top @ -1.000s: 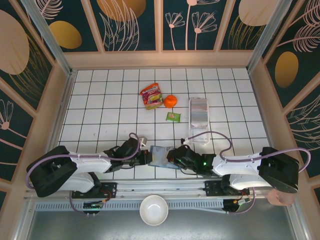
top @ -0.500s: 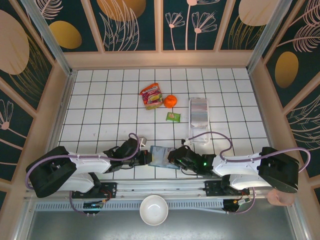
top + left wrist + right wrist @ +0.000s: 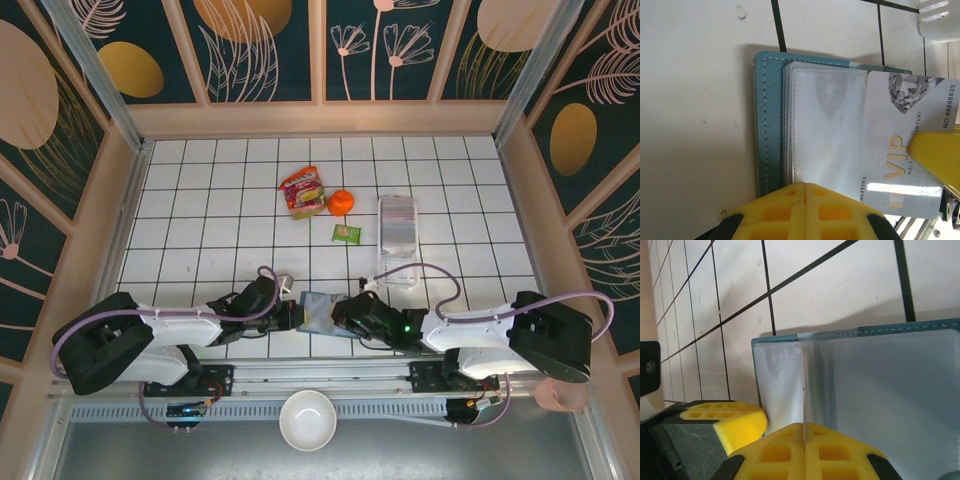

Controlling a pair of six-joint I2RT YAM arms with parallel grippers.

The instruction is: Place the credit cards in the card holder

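Observation:
The card holder (image 3: pixel 318 312) lies open near the table's front edge, between my two grippers. From the left wrist its teal cover (image 3: pixel 763 130) and clear sleeves (image 3: pixel 825 135) face up. My left gripper (image 3: pixel 805 186) is shut, its tip resting at the near edge of the sleeves with nothing between the jaws. A silver credit card (image 3: pixel 905 145) with gold VIP lettering sticks out over the holder's right side. My right gripper (image 3: pixel 804 426) is shut on that card (image 3: pixel 803 385), seen edge-on against the pale inside of the holder (image 3: pixel 890 390).
Farther back lie a red snack packet (image 3: pixel 302 192), an orange (image 3: pixel 341 202), a small green packet (image 3: pixel 346 233) and a long clear tray (image 3: pixel 397 240). A white bowl (image 3: pixel 307 420) sits below the table's front rail. Walls close in the tiled floor on three sides.
The right arm has edged slightly left, but its gripper has stayed in place. The left arm and the holder look unmoved.

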